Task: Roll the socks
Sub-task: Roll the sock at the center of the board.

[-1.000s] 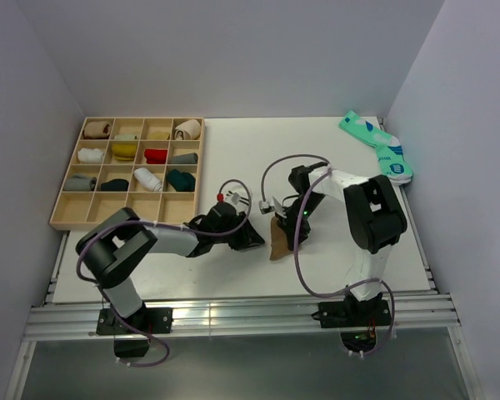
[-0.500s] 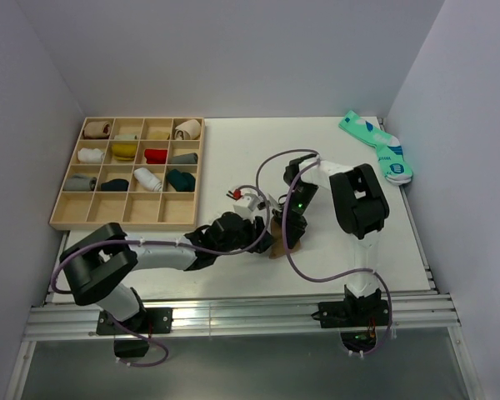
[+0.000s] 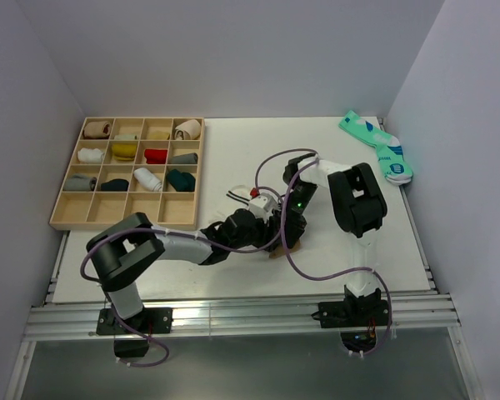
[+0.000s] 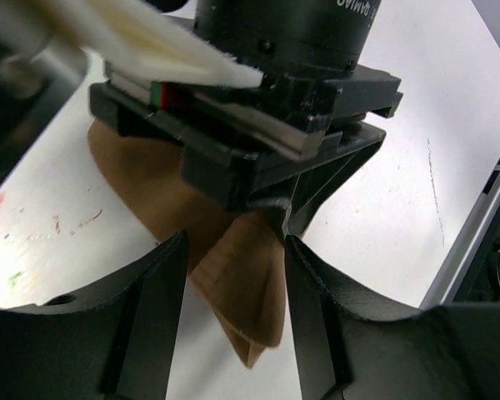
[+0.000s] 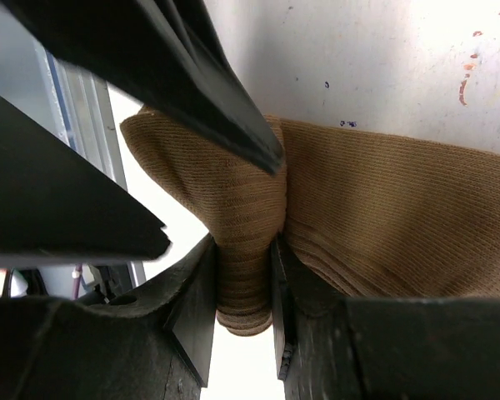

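Pinching the tan sock, right jaws face parted left jaws; the tray's compartments hold rolled socks.

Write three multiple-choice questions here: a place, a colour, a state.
1. Where on the flat white table lies the teal patterned fabric sock pair? A far right corner; B middle; C near left corner.
2. What colour is the ribbed fabric sock mid-table? A red; B tan-brown; C white.
3. How is the right gripper? A wide open; B out of view; C shut on that sock.
Key: 1 A, seen from above; 2 B, both wrist views; 3 C, fingers pinch a fold.
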